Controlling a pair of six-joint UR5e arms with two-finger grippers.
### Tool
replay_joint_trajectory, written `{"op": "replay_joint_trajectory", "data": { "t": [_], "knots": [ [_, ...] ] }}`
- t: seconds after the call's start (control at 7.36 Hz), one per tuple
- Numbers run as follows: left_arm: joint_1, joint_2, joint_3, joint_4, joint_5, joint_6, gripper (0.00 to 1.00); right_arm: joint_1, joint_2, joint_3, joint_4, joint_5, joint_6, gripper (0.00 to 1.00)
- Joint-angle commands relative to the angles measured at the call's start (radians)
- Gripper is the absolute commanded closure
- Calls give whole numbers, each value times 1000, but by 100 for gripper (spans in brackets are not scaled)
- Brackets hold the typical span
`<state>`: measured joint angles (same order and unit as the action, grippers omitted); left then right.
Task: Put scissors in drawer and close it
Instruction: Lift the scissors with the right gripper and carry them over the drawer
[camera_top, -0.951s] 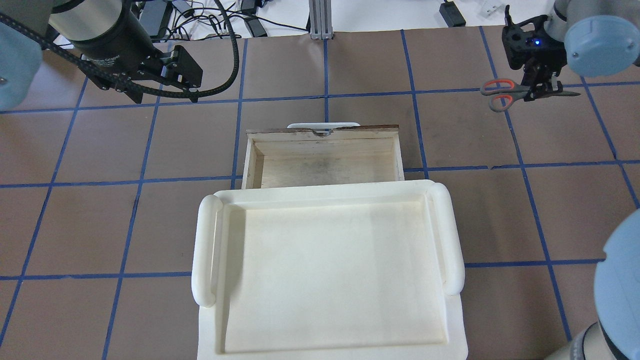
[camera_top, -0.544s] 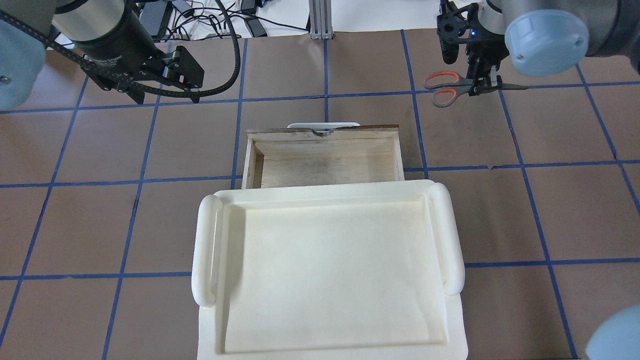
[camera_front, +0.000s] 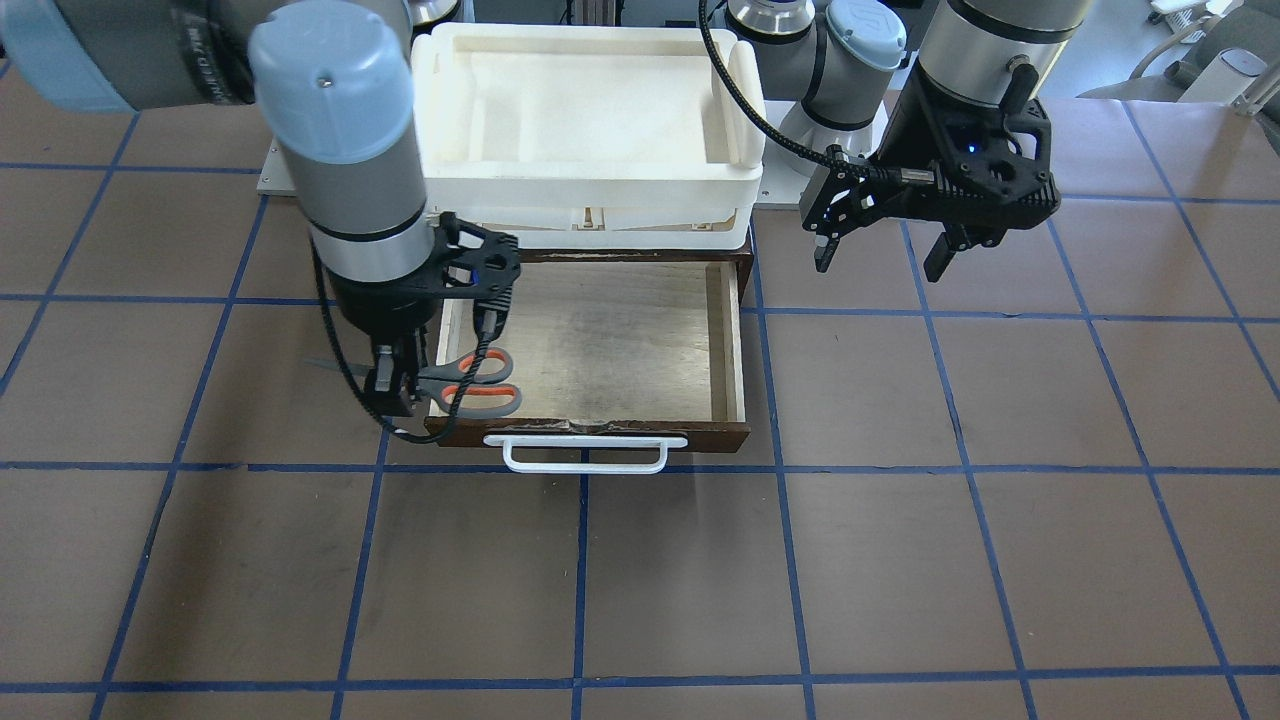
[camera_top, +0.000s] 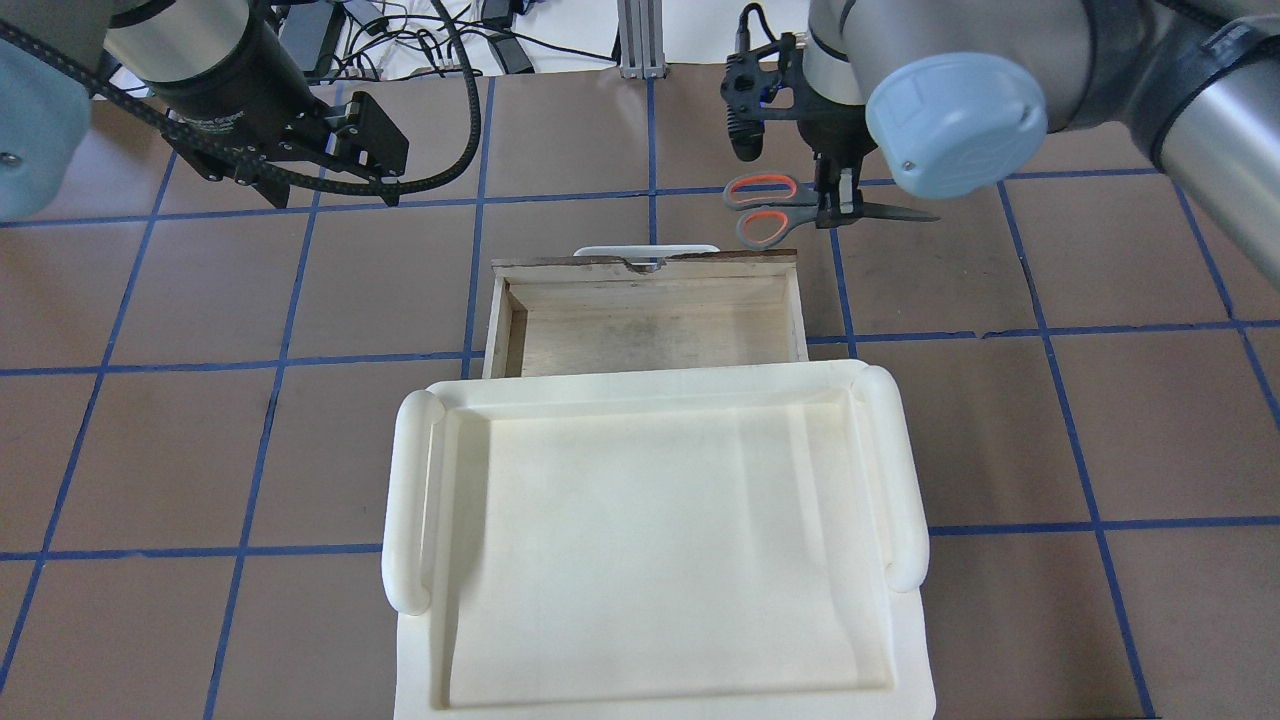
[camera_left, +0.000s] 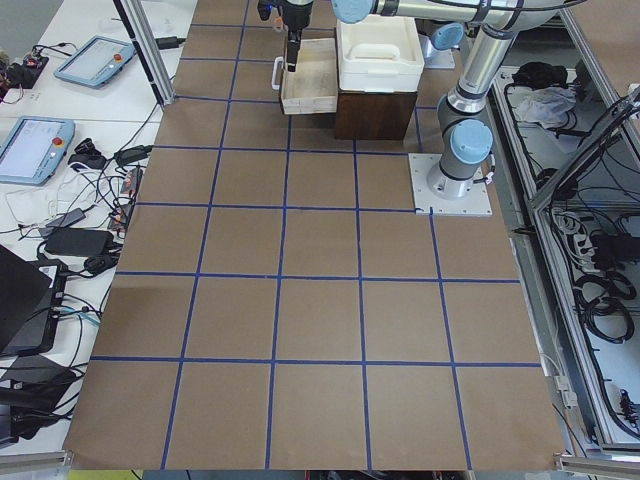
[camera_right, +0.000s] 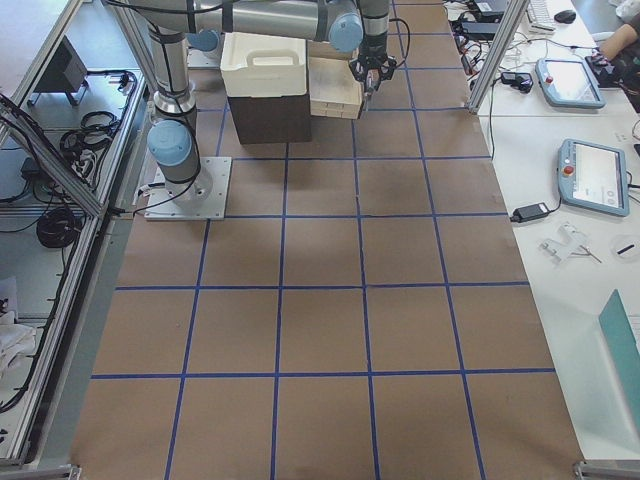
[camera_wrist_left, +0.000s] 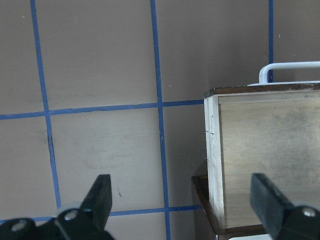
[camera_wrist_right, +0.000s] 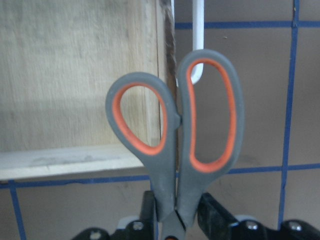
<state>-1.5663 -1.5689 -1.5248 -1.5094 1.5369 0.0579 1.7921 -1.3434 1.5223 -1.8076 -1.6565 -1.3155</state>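
Overhead exterior: what do we log as changed?
– The right gripper (camera_top: 835, 200) has swung the scissors (camera_top: 768, 208) in from the far right of the table. A second ago they were well apart from the drawer (camera_top: 700, 261); now they're at its front right corner.

In yet?
– No. In the front-facing view we see the loops hanging over that corner and the blades sticking out past the side wall. In the right wrist view one loop is over the pale floor, the other over the white handle (camera_top: 646, 248). We judge it mid-carry: a bit more inward travel before release. The drawer is pulled out.

Grip?
– Right fingers are pinched tight on the scissors just behind the loops, near the pivot. Blades together, scissors roughly level.

Left one?
– The left gripper (camera_front: 880, 258) has its fingers wide apart, holding and touching nothing, hovering off the drawer's left side. We'd guess it's parked for the push later.

White tray (camera_top: 410, 500)?
– Sits on the cabinet, not involved.
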Motion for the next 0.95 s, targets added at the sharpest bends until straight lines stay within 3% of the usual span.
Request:
{"op": "replay_joint_trajectory", "data": {
  "t": [0.0,0.41,0.82],
  "knots": [
    [0,-2,0,0,-1,2,0,96,26,1,17,64,102,100],
    [0,-3,0,0,-1,0,0,197,98,-5,5,64,163,100],
    [0,-5,0,0,-1,0,0,224,128,-5,4,58,165,100]
  ]
}}
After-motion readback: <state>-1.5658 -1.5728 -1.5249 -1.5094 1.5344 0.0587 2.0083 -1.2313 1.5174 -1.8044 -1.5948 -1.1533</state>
